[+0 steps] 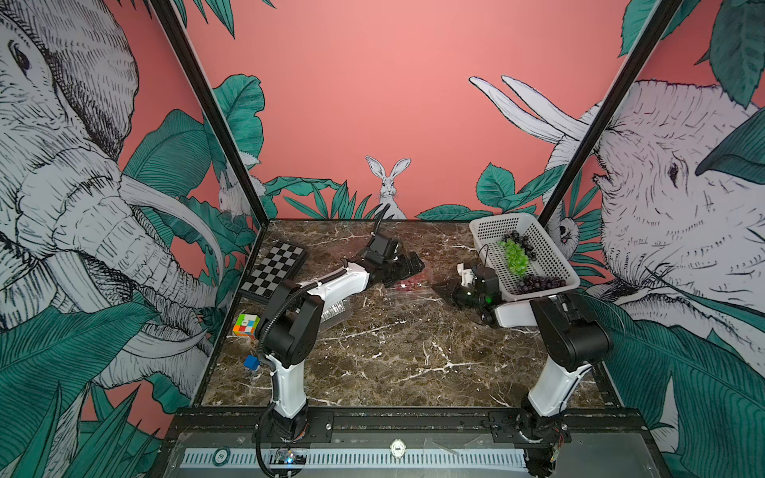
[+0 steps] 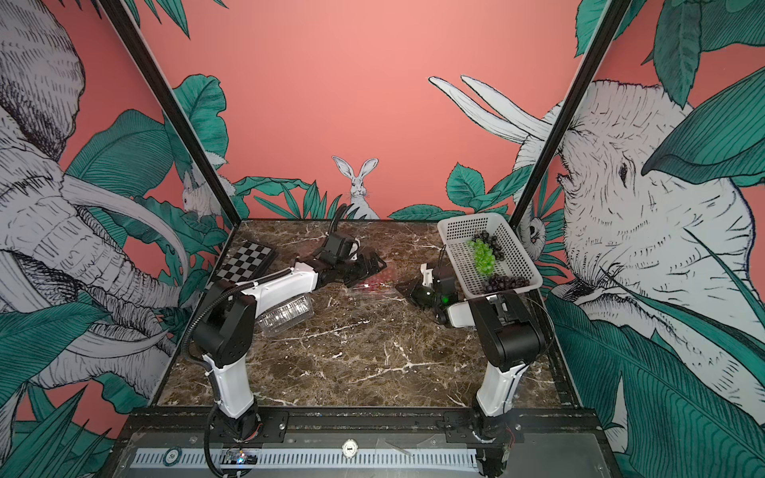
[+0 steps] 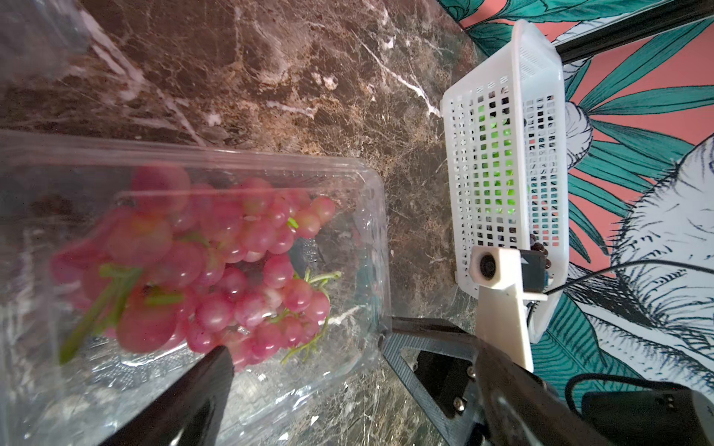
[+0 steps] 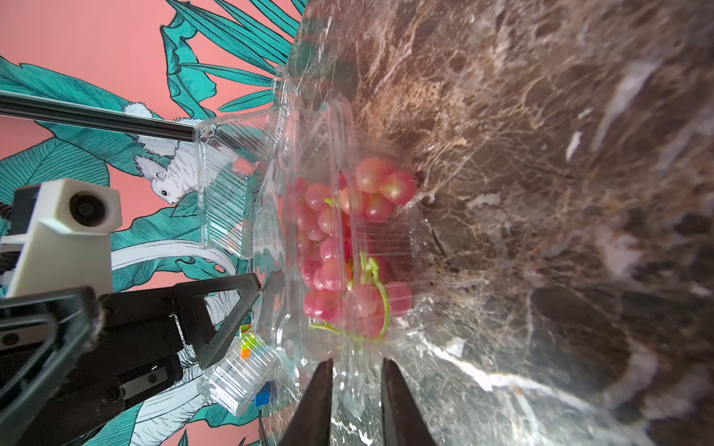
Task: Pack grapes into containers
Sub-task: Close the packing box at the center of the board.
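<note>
1. One bunch of red grapes (image 3: pixel 239 262) is pictured inside an open clear container (image 3: pixel 371 231) at mid-worktop (image 1: pixel 393 351).
2. Two containers are counted; the second container (image 2: pixel 285 314) is seen beside the left arm (image 2: pixel 285 281).
3. Three bunches are held in the white basket (image 1: pixel 488 225): one green bunch (image 1: pixel 515 256) and two dark bunches (image 1: pixel 538 284).
4. Fingers of the left claw (image 1: pixel 407 265) are spread wide at the open container; its rim is straddled by the right claw (image 4: pixel 355 363), and a firm pinch cannot be told.

Grape bunch (image 3: pixel 216 270) lies in a container (image 3: pixel 373 231) between left gripper (image 1: pixel 415 265) and right gripper (image 1: pixel 438 287); basket (image 1: pixel 488 225) just right of the latter
</note>
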You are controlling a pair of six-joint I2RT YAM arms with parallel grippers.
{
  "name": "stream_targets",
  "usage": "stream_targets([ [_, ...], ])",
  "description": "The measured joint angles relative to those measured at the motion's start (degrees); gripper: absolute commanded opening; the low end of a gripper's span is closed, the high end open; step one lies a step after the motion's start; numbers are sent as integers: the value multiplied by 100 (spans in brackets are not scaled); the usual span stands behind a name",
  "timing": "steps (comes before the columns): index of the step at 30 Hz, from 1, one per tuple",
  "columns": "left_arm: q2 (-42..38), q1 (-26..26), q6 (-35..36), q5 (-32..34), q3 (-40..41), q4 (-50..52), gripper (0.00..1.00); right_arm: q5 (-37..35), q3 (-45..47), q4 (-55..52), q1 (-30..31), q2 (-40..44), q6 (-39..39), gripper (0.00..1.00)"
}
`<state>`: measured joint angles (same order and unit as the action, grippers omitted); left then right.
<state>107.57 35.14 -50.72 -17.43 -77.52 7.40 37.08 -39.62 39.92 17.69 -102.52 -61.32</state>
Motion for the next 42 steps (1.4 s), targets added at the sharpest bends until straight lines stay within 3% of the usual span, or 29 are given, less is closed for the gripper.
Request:
stream_targets([
  [42,-79,-20,0,37,114,0,100,-15,153,1134,37,-461,-275,11],
])
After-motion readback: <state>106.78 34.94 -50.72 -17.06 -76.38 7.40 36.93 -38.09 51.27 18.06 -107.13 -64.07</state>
